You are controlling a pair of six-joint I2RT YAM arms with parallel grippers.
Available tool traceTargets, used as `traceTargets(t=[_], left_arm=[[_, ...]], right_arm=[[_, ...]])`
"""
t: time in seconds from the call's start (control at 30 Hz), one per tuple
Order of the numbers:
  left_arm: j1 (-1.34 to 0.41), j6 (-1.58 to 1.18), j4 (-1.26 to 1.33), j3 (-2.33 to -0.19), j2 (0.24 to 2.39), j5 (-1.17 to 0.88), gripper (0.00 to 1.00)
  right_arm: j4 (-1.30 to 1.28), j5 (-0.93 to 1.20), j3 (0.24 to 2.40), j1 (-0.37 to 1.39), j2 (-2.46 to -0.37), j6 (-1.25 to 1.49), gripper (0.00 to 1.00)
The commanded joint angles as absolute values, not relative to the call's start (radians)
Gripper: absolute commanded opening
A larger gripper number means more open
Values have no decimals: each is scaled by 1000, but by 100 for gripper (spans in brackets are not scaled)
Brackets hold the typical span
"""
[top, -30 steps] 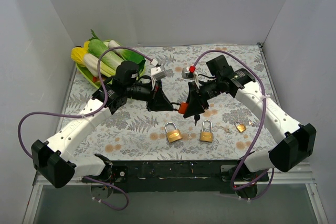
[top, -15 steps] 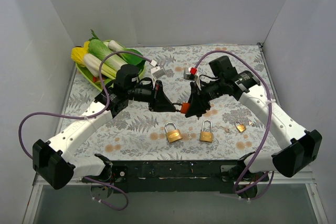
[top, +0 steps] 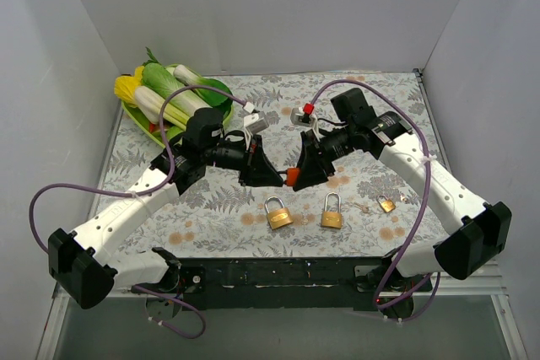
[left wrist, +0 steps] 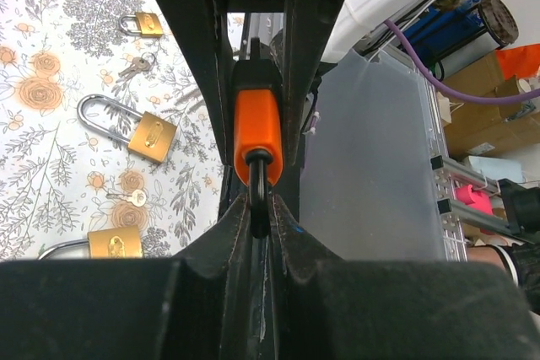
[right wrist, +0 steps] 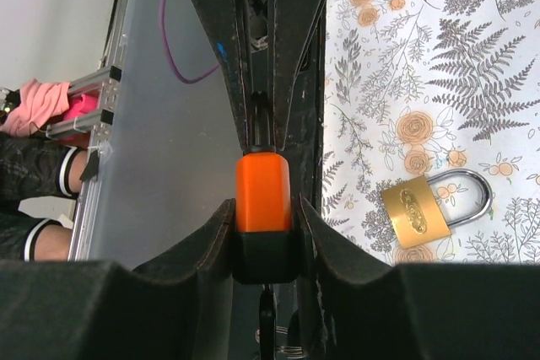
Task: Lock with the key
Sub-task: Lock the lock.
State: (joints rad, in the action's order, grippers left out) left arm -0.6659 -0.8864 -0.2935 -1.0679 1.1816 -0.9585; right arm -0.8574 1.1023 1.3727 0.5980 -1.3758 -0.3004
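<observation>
An orange padlock [top: 291,177] with a black base is held in the air between both grippers above the table's middle. My right gripper [top: 304,174] is shut on the padlock's body [right wrist: 262,191]. A dark key [right wrist: 267,326] sticks out of the black base toward the wrist. My left gripper [top: 268,176] is shut on the padlock's black shackle [left wrist: 259,191], with the orange body [left wrist: 257,128] just beyond its fingertips. The two grippers face each other, almost tip to tip.
Two brass padlocks [top: 276,213] [top: 332,215] lie on the floral cloth near the front, with a small brass padlock [top: 386,204] and loose keys [top: 363,206] to the right. A green bowl of vegetables [top: 160,99] stands at the back left.
Both grippers keep their hold on the orange padlock. The pair has shifted slightly, a little left and toward the front, and the hanging key no longer shows from above.
</observation>
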Motion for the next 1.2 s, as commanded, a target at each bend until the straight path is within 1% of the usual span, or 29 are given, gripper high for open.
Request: traceTargets(t=[0.0,0.2,0.33,0.43,0.53,0.63,0.93,1.17], left_arm=[[-779,-853,-219,-1065,1226,-977,0],[-779,-870,-230,-1065,1215,-941,0],[-758,-839,-314,-1113,1210,-911,0],[-692,-825,-357,-1138,1210,-932,0],[-600,-815,-388,-1167,1206,-956,0],[-531,-749,-438,-1198,1195,-965,0],[-515,-522,-616,-1314,1215,-919,0],[-514,-480,-627,-1354,1238,-852,0]], right_arm=[[-482,1250,1466,672,-1391,-233,1],[-550,1210,1470,673,-1391,-296,1],[-648,1164,1470,672,-1387,-383,1],[-704,1137,1462,669,-1385,-429,1],[-706,1123,1440,646,-1376,-425,1],[-718,1124,1437,611,-1374,-419,1],[-816,1100,1443,569,-1384,-483,1],[-781,1077,1440,566,-1384,-476,1]])
